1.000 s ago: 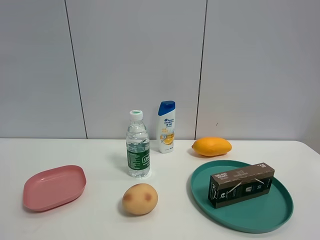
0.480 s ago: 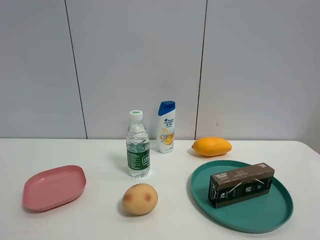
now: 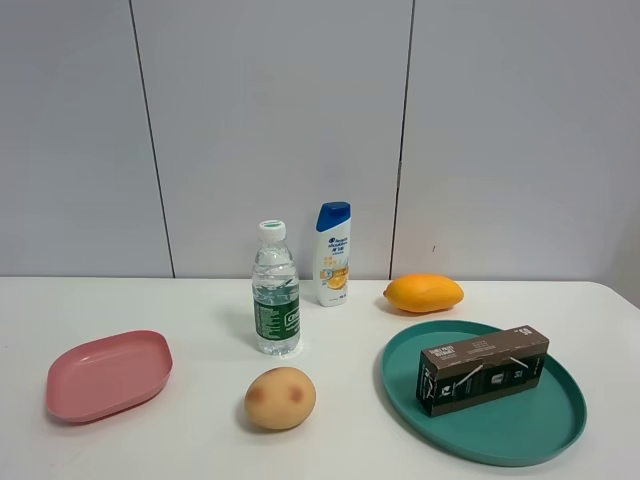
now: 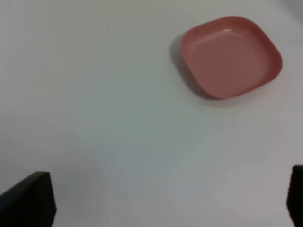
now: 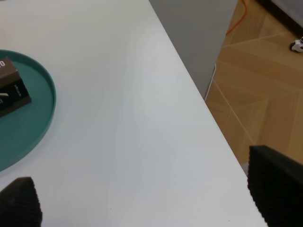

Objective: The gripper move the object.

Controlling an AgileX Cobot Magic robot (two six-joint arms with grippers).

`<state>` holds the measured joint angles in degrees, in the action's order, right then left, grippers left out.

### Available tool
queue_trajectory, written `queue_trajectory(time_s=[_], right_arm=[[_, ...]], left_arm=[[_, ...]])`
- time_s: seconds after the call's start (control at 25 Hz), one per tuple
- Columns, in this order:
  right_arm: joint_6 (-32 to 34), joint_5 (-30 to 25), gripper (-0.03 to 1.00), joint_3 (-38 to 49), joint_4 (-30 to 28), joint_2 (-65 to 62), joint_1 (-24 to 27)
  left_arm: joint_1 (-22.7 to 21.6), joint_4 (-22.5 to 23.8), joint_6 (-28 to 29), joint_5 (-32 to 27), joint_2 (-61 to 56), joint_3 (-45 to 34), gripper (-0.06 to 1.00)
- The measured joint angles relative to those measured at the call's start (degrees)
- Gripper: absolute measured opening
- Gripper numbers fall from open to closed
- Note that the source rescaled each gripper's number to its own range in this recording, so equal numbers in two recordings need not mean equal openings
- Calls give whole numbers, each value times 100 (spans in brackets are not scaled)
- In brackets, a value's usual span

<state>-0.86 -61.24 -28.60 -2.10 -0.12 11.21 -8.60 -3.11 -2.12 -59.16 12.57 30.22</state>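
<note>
The dark brown carton (image 3: 483,368) lies on its long side in the teal round tray (image 3: 540,440) at the front right of the white table. One end of the carton (image 5: 10,89) and part of the tray (image 5: 28,127) show in the right wrist view. My right gripper (image 5: 147,196) is open and empty, over bare table beside the tray, near the table's right edge. My left gripper (image 4: 161,198) is open and empty, over bare table some way from the pink dish (image 4: 232,56). Neither arm shows in the exterior high view.
A pink dish (image 3: 108,373) sits front left. A potato (image 3: 280,397) lies front centre, with a water bottle (image 3: 276,295) behind it. A shampoo bottle (image 3: 333,253) and a mango (image 3: 423,293) stand at the back. The wooden floor (image 5: 265,71) lies beyond the table's right edge.
</note>
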Motion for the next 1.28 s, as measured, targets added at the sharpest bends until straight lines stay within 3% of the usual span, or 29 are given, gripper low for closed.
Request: queue_trajectory(time_s=[0.48,0.96,1.28], right_arm=[[0,0,100,0,0,0,0],[0,0,100,0,0,0,0],[0,0,100,0,0,0,0]], left_arm=[[0,0,23,-108,-50,-83,100],[144,0,23,-135,-1226,-83,100],[208,0,29,-134,-1284,-83,100]])
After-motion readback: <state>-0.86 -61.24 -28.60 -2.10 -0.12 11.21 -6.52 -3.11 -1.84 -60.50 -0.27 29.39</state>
